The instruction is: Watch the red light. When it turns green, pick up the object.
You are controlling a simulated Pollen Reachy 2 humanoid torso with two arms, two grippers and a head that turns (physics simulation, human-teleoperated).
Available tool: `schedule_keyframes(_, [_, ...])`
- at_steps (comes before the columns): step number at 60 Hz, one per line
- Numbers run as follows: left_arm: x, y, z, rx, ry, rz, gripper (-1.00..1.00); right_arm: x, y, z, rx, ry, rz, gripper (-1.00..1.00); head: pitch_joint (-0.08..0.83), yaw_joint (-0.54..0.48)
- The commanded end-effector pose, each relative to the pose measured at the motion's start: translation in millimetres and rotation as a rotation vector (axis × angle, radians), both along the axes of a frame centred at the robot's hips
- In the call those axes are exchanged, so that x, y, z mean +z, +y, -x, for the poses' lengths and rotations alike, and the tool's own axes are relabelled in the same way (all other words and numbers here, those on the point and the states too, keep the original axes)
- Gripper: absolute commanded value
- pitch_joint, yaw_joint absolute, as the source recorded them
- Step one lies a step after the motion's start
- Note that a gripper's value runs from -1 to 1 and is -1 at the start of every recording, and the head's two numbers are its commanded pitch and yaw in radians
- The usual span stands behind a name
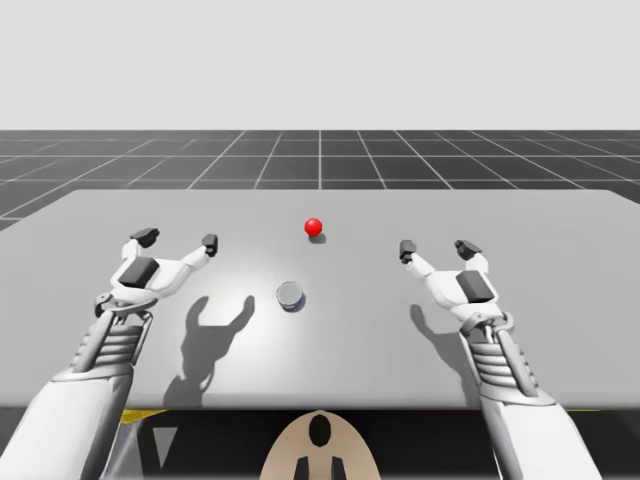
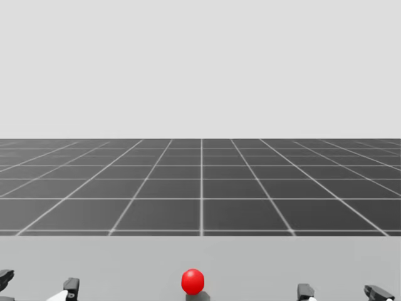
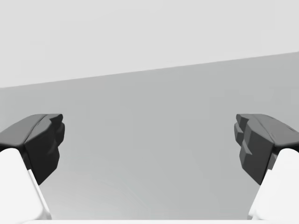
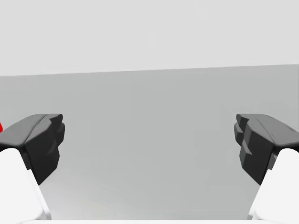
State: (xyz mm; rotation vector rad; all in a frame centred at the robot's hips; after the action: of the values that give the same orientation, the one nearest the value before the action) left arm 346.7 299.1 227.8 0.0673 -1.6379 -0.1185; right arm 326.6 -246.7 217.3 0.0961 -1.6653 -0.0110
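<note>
Count: one red light (image 1: pixel 313 227), one small blue-sided can (image 1: pixel 291 295), two claws. The can stands upright mid-tabletop (image 1: pixel 560 300), long axis vertical, with the light at its 12 o'clock. At 10 o'clock the left claw (image 1: pixel 177 239) and at 2 o'clock the right claw (image 1: pixel 437 248), both released, well apart from it.

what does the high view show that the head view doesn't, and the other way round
High view's extra: the small grey can standing on the table, nearer me than the red light. It also takes in both forearms in part, with the left tool and right tool open on either side of the can and their shadows on the table.
Head view's extra: a low, level look past the table's far edge, with the grid floor across its middle.
Shared: the red light, lit red, the table, the dark fingertips of both tools, and the grid floor.
</note>
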Motion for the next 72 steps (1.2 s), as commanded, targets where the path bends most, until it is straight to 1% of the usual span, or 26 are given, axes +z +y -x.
schedule_keyframes(1, [0.5,1.3,-0.3,0.008,-0.003,0.006,-1.0,-0.7,3.7,1.9,-0.009,0.009,-0.062,-1.0,0.019,0.0])
schedule_keyframes(7, [0.5,1.1,-0.3,0.008,-0.005,0.004,-1.0,0.3,3.2,1.3,0.006,0.004,-0.062,-1.0,0.029,0.0])
schedule_keyframes(10, [0.5,1.1,-0.2,0.009,-0.005,0.003,-1.0,0.6,2.7,1.1,0.012,0.01,-0.066,-1.0,0.049,0.0])
schedule_keyframes(30, [-1.4,-0.2,-1.5,0.009,-0.001,-0.018,-1.0,-1.8,3.2,-0.9,0.005,0.019,-0.053,-1.0,0.286,0.02])
schedule_keyframes(47, [-2.1,-0.6,-2.2,0.004,-0.002,-0.028,-1.0,-4.8,4.5,-2.1,0.005,0.025,-0.037,-1.0,0.423,0.04])
schedule_keyframes(55, [-1.9,-1.5,-2.3,0.0,-0.003,-0.037,-1.0,-5.4,4.8,-2.5,0.006,0.027,-0.032,-1.0,0.455,0.04])
schedule_keyframes(72, [-1.0,-2.8,-0.8,0.001,-0.006,-0.038,-1.0,-4.7,5.3,-1.8,0.006,0.025,-0.031,-1.0,0.452,0.04])
